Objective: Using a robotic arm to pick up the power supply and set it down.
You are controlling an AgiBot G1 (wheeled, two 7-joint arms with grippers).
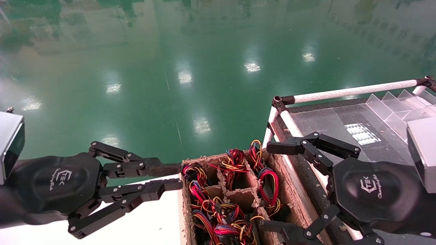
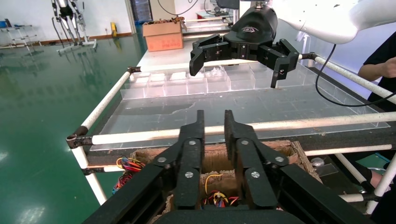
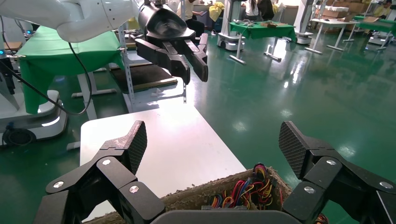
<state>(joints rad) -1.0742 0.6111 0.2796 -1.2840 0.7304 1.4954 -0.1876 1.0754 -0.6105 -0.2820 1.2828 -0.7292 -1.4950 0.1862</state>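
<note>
I see the cardboard box (image 1: 235, 200) with dividers at bench edge, packed with looped red, yellow and blue wire bundles (image 1: 221, 217); power supply bodies are hidden beneath them. White bench (image 1: 143, 221) on my left, clear acrylic tray (image 1: 344, 126) in a white pipe frame (image 1: 351, 91) on my right. Right claw (image 1: 276, 189) spread wide, hovering over the box's right side. Left claw (image 1: 172, 177) nearly clenched, holding nothing, at the box's left rim.

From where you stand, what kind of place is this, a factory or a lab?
Probably a robot test hall or workshop. It has a glossy green floor, a cardboard box of wire bundles under the grippers, and other tables with people working nearby.
</note>
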